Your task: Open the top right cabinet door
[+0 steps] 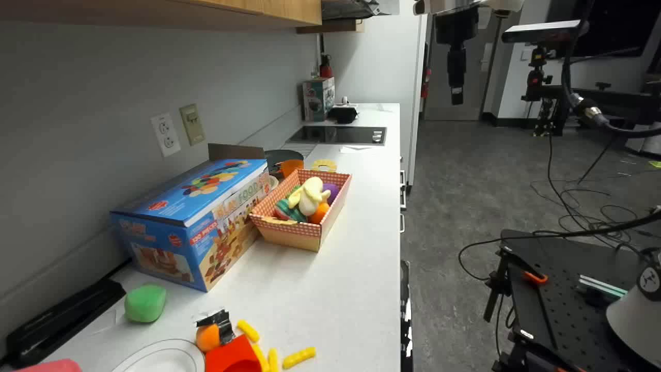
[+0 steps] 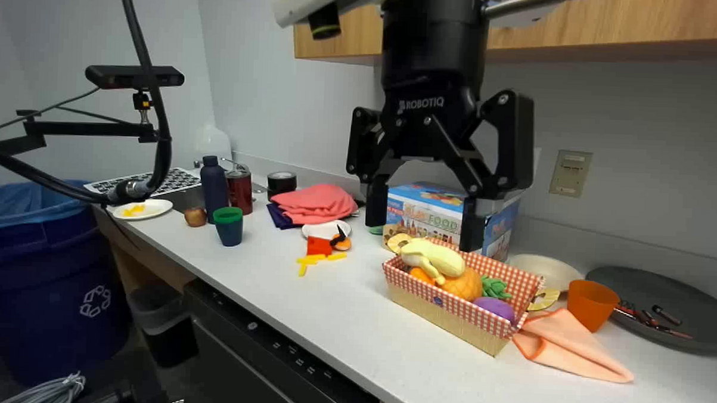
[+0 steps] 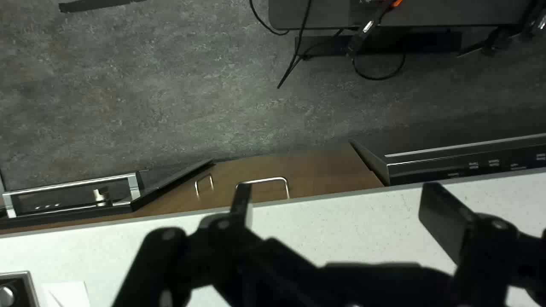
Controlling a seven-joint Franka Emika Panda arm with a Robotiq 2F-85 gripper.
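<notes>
Exterior view: cropped cabinet door, probably.

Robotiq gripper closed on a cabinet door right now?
No: in an exterior view, the Robotiq gripper hangs open, its jaws wide apart with nothing held between them.

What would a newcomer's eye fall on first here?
Probably the black gripper, hanging open near the middle of an exterior view. Next, in both exterior views, come the blue box on the counter and, beside it, the checked basket of toy food. The wood cabinet hangs above, cut off by the frame.
</notes>
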